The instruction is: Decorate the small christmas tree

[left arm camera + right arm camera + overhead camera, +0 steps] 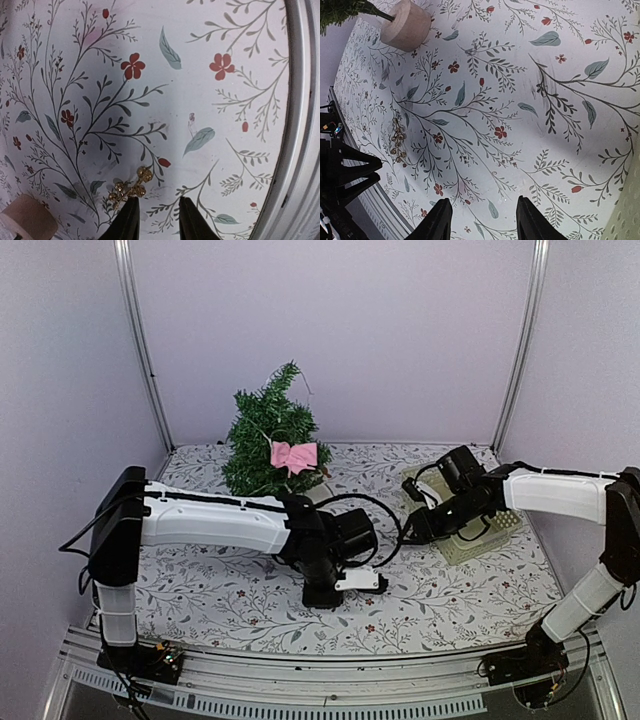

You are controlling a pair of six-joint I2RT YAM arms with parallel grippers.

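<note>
Left gripper [157, 222], parted and empty, should centre over gold beads [129, 188] before closing; right gripper [482, 206] hangs open, empty.

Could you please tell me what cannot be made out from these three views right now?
Gold ornament: left wrist view, contact with the left gripper unclear; top view, the left arm hides it.
Tree: both wrist views, mostly cut off by the frame edge.
Basket: top view, the right arm covers much of it; contents too small to tell.
</note>
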